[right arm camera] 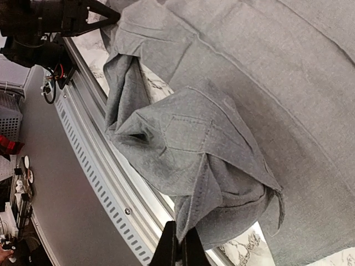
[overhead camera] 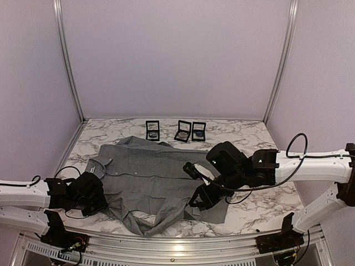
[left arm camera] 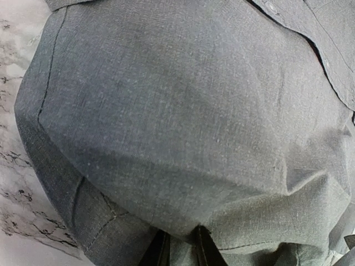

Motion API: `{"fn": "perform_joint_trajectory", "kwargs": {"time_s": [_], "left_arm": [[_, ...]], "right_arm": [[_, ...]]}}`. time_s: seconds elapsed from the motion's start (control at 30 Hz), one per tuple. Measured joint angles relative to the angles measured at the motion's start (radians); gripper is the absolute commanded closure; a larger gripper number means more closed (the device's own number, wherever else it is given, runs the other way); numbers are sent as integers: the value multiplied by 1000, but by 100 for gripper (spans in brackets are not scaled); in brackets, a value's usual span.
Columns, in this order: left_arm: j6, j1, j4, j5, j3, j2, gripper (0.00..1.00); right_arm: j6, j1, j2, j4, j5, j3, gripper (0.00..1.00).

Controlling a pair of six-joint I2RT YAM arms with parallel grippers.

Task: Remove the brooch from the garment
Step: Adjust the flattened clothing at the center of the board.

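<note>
Grey fine-weave long-sleeved collared shirt [overhead camera: 150, 172] lies crumpled and half spread on the white grey-veined marble-pattern table [overhead camera: 260, 208]. It sits between the two sets of fingers and runs on beyond both toward the back. Any label or print on the cloth is too small to read. The brooch cannot be made out in any view.

Left gripper [left arm camera: 180, 252]: the black fingers [left arm camera: 160, 255] are drawn close, leaving only a narrow slit. Cloth is caught in that slit and bulges up just beyond the tips. The fabric is matte with a flecked weave and topstitched seams. The buttoned placket [left arm camera: 310, 39] runs well beyond the tips, up to their right. Bare marble shows off to the left of the fingers.

Right gripper [right arm camera: 180, 244]: the black fingers [right arm camera: 167, 246] are pinched almost together on a folded shirt edge. A thick bunch of cloth is gathered right beyond the tips, with a hollow fold up to their left.

Silver slotted metal rail [right arm camera: 102, 177] passes just left of the right fingers, beside the bunch. Three small black square cases [overhead camera: 183, 131] stand with lids up, well beyond both sets of fingers at the far table edge. Their round contents are too small to make out. Matte lilac-grey walls [overhead camera: 177, 55] with aluminium corner posts stand behind. A black cable [overhead camera: 294, 145] loops over the right arm.
</note>
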Motion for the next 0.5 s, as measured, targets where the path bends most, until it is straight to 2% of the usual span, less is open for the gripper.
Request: {"fn": "perform_joint_trajectory", "kwargs": {"time_s": [0.2, 0.37, 0.5], "left_arm": [[-13, -1, -91, -8, -13, -102, 84], [-11, -1, -153, -9, -18, -162, 84], [-7, -1, -179, -8, -19, -160, 84]], "right_arm": [[-6, -44, 4, 31, -17, -124, 99], [-42, -29, 39, 20, 11, -196, 77], [-68, 77, 51, -28, 129, -165, 60]]}}
